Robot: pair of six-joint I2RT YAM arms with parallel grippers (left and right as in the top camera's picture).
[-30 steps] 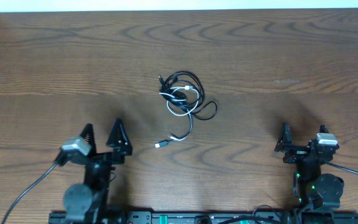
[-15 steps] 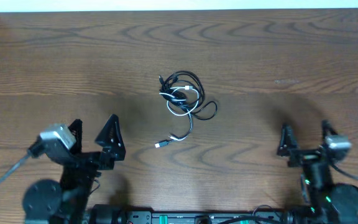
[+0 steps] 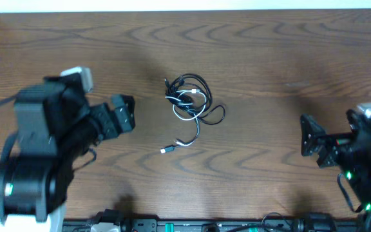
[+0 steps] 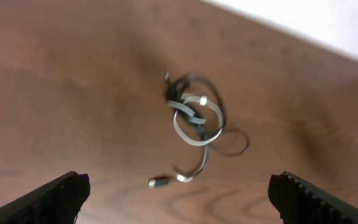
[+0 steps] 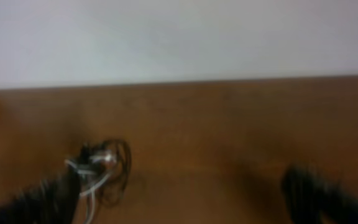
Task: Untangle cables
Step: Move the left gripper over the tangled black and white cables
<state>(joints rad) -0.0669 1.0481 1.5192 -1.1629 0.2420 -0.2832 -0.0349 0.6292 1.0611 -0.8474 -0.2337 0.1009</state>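
Left end effector (image 3: 126, 113) risen nearer tangled cables (image 3: 190, 106), open, right end effector (image 3: 332, 134) risen, open and empty

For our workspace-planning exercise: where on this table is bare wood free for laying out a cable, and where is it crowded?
Free: the wide table strip beyond the cables, and the patch between them and the right fingers. Crowded: the gap between cables and left fingers.

A dark wooden table (image 3: 282, 58) with wavy grain carries a small knot of cables (image 3: 192, 103) around its middle: thin black loops wound together with a white one. One strand trails out toward the near side, slightly left, and ends in a plug (image 3: 167, 149) lying flat on the wood.
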